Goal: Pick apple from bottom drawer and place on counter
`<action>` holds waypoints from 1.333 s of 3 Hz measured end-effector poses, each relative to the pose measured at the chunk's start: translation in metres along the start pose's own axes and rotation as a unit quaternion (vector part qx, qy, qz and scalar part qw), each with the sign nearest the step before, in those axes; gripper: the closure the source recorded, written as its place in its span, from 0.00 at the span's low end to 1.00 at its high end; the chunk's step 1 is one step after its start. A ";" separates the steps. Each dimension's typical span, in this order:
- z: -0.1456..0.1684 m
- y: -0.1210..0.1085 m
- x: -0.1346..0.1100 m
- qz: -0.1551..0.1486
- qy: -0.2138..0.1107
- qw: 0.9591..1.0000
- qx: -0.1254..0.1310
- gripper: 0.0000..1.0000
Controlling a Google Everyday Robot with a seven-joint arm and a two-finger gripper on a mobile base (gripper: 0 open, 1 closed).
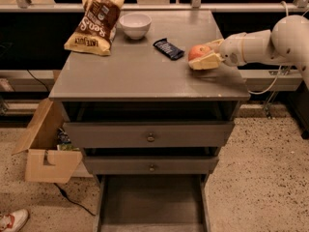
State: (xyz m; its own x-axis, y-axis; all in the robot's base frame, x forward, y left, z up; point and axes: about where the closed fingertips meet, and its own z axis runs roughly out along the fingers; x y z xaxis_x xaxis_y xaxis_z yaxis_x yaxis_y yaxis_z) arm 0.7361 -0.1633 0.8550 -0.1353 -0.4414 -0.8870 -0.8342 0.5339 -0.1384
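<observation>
Red apple [198, 50] gripped in the tool [200, 57] at the right side of the counter [140, 74]; bottom drawer [152, 203] stands open.

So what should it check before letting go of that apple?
1. Apple held in the tool: ok, gripped between its fingers.
2. Apple over the counter: ok, on the right side.
3. Apple resting on the counter: cannot tell.
4. Spot free of the blue wrapped bar: ok, the bar lies apart.
5. Bottom drawer emptied: ok, only its bare floor shows.
</observation>
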 end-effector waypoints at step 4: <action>0.015 -0.009 0.004 0.006 0.023 1.000 -0.013 0.00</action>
State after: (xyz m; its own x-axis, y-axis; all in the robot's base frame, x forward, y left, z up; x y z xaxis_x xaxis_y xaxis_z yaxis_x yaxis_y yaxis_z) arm 0.7507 -0.1589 0.8458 -0.1699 -0.4685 -0.8670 -0.8453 0.5214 -0.1162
